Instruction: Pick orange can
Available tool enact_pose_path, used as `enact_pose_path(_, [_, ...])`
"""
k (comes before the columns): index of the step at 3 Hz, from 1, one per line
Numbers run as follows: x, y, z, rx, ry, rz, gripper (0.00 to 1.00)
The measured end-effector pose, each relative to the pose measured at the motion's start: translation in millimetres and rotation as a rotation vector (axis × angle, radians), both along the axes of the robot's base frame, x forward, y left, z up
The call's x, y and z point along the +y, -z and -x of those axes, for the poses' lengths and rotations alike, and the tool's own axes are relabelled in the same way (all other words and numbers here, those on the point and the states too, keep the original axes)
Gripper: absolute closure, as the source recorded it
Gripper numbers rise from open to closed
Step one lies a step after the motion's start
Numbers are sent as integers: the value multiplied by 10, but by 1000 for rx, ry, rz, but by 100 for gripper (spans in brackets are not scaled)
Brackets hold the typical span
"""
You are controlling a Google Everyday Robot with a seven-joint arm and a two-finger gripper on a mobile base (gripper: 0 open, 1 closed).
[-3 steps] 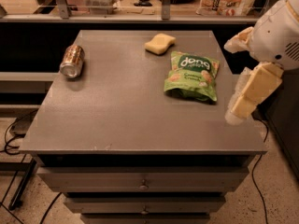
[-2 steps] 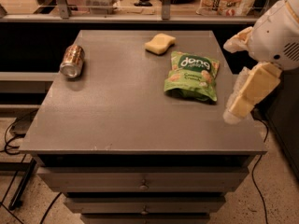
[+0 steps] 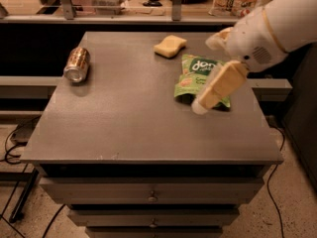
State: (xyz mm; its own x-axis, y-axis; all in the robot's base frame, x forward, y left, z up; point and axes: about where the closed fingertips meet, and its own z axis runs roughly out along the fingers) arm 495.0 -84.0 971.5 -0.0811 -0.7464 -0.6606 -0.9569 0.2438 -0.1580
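Observation:
The orange can lies on its side near the left edge of the grey table, its silver end facing the front. My gripper is on the right side of the table, hovering over the green snack bag, far to the right of the can. It is open and empty, with one finger pointing down-left over the bag and the other higher up.
A yellow sponge lies at the back middle of the table. The white arm comes in from the upper right. Shelves with goods stand behind the table. Drawers sit below the table top, and cables lie on the floor.
The arm and gripper have moved left, from beyond the table's right edge to over the green snack bag. The can, sponge and bag have not moved.

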Motion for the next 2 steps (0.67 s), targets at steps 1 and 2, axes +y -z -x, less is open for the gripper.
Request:
enact_pose_path(1, [542,-101,-463,-91,-17,-147,0])
enact_pose_path(2, [1177,-140,-990,-142,-59,-254,0])
